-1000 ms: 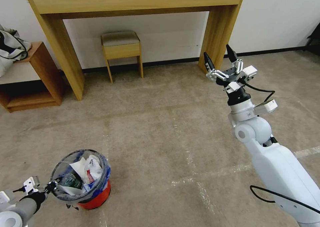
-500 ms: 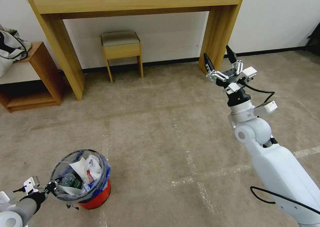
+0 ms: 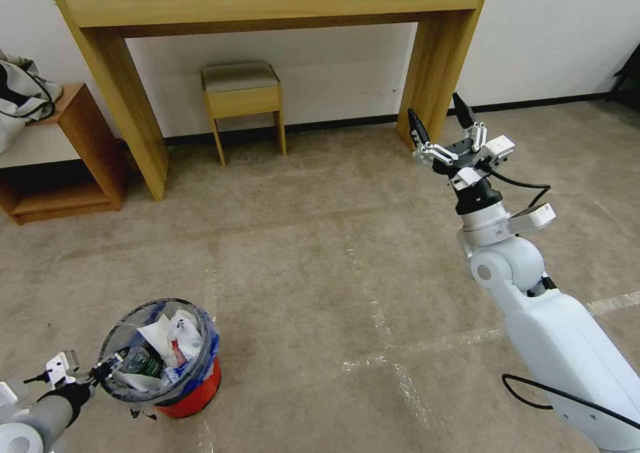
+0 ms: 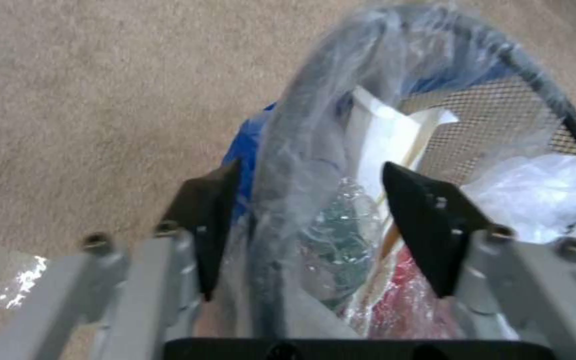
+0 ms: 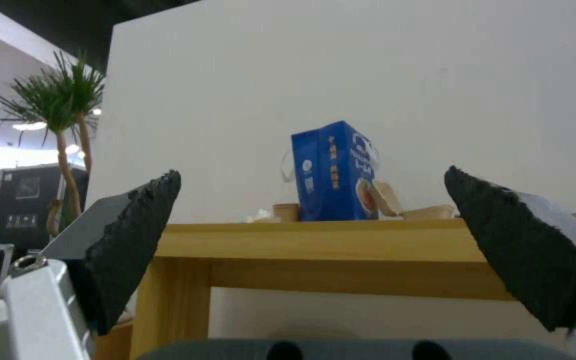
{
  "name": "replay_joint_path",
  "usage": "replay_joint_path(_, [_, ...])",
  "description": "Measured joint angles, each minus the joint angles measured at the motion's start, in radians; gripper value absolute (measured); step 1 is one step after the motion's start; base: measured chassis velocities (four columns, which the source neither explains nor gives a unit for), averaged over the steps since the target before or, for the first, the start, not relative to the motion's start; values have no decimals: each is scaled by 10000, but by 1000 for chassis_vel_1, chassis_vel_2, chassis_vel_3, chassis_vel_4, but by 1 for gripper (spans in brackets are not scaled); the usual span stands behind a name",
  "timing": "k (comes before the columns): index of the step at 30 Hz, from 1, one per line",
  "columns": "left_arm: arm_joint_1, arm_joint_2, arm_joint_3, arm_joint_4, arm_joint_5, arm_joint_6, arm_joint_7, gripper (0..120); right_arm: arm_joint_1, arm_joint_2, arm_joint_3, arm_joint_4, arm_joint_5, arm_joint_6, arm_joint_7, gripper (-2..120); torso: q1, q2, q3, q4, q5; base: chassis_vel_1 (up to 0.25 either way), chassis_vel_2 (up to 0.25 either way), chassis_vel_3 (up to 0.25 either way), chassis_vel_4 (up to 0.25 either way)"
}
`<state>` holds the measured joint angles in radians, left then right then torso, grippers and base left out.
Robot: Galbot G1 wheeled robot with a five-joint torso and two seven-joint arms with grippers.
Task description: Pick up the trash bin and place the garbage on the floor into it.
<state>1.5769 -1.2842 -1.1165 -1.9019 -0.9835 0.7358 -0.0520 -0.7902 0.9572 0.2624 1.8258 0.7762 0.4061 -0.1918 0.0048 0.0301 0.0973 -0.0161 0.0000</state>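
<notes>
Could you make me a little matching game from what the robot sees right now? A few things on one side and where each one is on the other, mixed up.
Things:
1. trash bin
2. stool
3. blue carton
4. right gripper

Places:
A. on top of the wooden table
B. raised in the air, jaws spread wide
C. on the carpet, its rim between the left gripper's jaws
D. under the table, by the wall

Pairs: 1-C, 2-D, 3-A, 4-B
</notes>
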Motion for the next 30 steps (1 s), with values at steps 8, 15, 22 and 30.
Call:
replay_joint_path(8, [131, -47, -114, -327, 1, 0, 17, 89, -122, 6, 9, 49, -2, 0, 0, 100, 0, 0, -1, 1, 0, 0, 0, 0, 0])
replay_joint_path(15, [236, -123, -194, -612, -12, -23, 51, 91, -164, 0, 20, 89, -9, 0, -1, 100, 0, 0, -2, 1, 0, 0, 0, 0, 0])
replay_joint_path(22, [307, -213, -302, -997, -39, -69, 61, 91, -253, -2, 29, 193, -11, -17, 17, 100, 0, 0, -2, 1, 0, 0, 0, 0, 0])
replay_joint_path(30, [437, -304, -449, -1561, -74, -106, 63, 91, -401, 3, 125, 242, -9, -39, 27, 100, 0, 0, -2, 1, 1, 0, 0, 0, 0])
